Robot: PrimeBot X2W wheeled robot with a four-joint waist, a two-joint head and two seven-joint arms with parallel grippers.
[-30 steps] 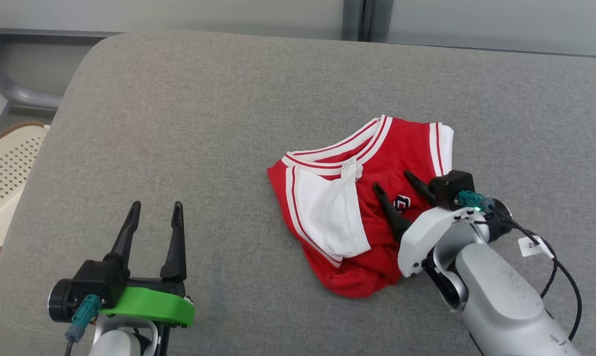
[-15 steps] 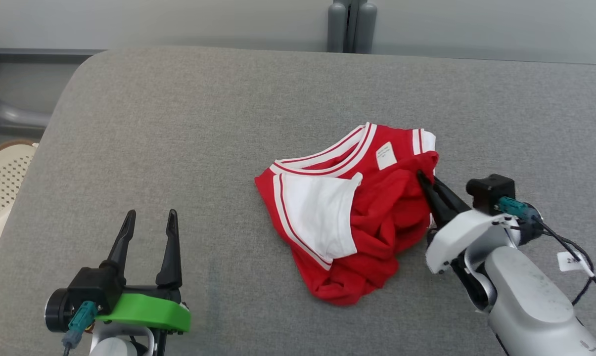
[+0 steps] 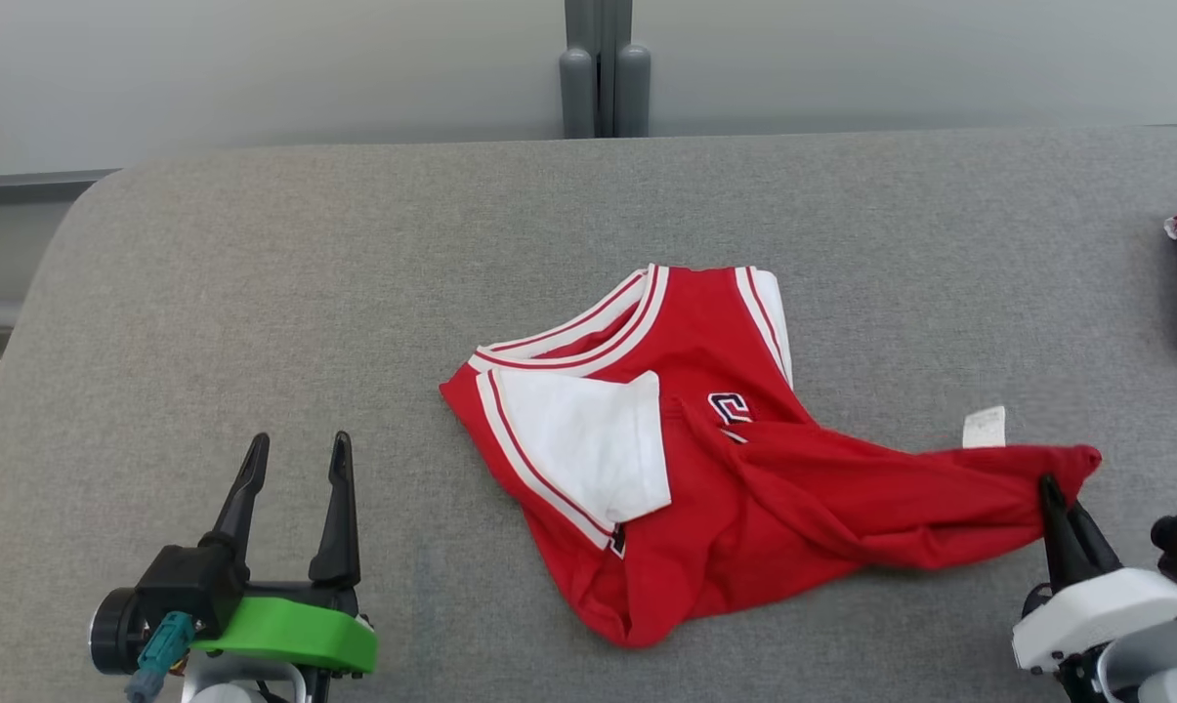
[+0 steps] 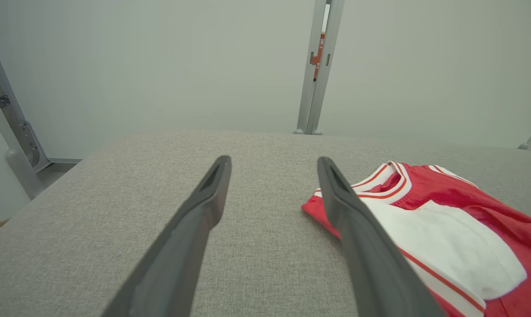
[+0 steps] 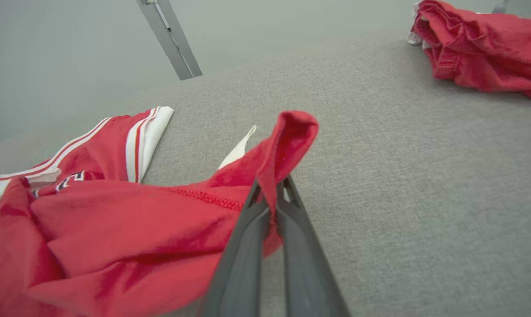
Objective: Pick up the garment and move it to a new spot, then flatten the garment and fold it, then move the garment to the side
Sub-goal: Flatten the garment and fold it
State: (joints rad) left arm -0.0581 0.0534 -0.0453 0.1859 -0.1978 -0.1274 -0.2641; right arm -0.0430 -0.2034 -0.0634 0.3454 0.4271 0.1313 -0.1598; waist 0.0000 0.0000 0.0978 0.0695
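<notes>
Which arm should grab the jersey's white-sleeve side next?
Left, probably. The left end effector is open, empty and on the white sleeve side; the right end effector is shut on the jersey at its opposite hem corner.

I seem to be running this from a lab test bay. The table [image 3: 256,293] is a broad slab with rounded corners, covered in plain grey cloth. Behind it stand bare pale panels [image 3: 256,78] joined by a grey metal post [image 3: 578,93], and more metal framing [image 4: 20,145] rises at the left. A heap of red cloth [image 5: 481,48] lies at the table's far right.
</notes>
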